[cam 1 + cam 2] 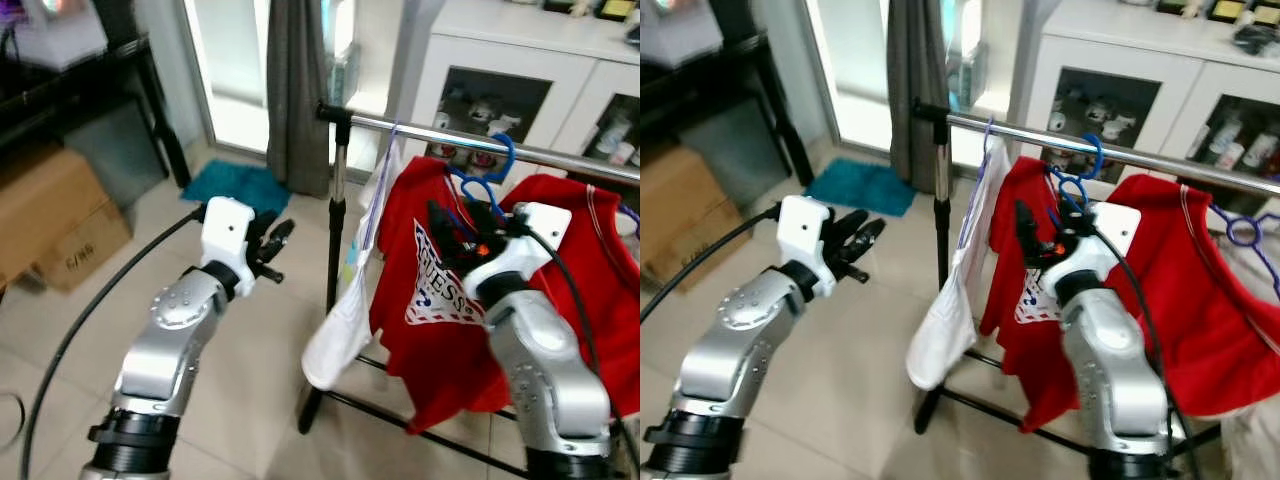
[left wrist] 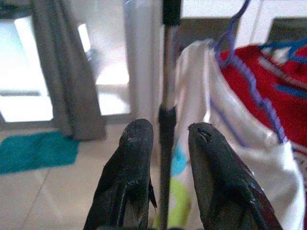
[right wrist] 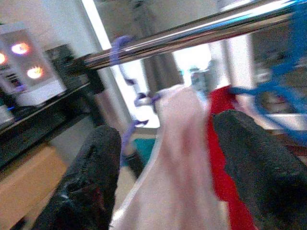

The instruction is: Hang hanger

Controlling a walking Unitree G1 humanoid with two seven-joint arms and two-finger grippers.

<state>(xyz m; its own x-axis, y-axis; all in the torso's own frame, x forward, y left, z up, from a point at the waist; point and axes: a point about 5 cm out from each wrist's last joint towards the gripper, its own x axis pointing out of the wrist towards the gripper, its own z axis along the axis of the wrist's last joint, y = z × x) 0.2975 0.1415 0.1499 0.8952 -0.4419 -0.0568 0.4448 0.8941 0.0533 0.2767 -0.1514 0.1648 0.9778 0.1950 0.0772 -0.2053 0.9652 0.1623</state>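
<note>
— Left eye view first: where was the hanger?

— The blue hanger (image 1: pixel 487 176) was hooked over the chrome rail (image 1: pixel 560 157) in the upper right of the frame, carrying a red shirt (image 1: pixel 425 300). My right end effector (image 1: pixel 450 232) sat just below its hook, against the shirt.

— Fingers?

— In the right wrist view they stood wide apart, gripping nothing; a white garment (image 3: pixel 177 158) hung between them.

— And the other arm?

— My left end effector (image 1: pixel 272 245) hovered at centre-left over the tiled floor (image 1: pixel 270 370), well apart from the rack, fingers (image 2: pixel 129 177) narrowly parted and empty.
</note>
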